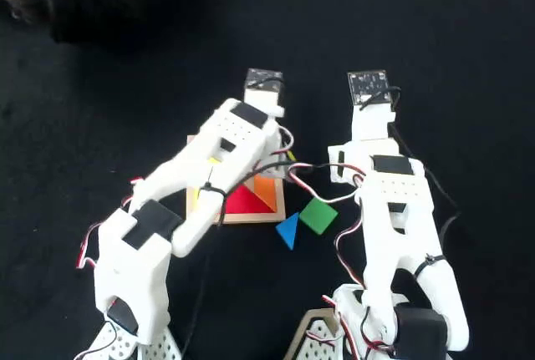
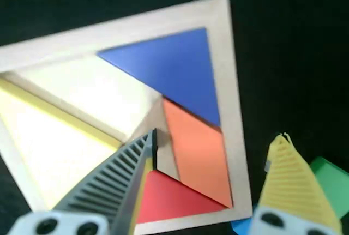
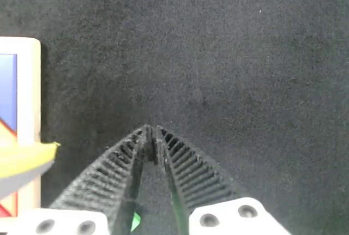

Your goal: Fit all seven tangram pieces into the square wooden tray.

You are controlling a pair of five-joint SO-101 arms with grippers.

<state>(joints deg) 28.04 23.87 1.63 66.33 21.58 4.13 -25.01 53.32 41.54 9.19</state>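
Left tool (image 2: 218,134) wide above tray (image 2: 224,82), orange piece (image 2: 196,153) beneath.

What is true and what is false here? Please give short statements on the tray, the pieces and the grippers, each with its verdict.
1. The green square lies on the table, outside the tray. True.
2. The small blue triangle sits inside the tray. False: it lies on the table beside the green square.
3. The left gripper is open above the tray. True.
4. The right gripper is open over the tray. False: it is shut, over the table beside the tray.
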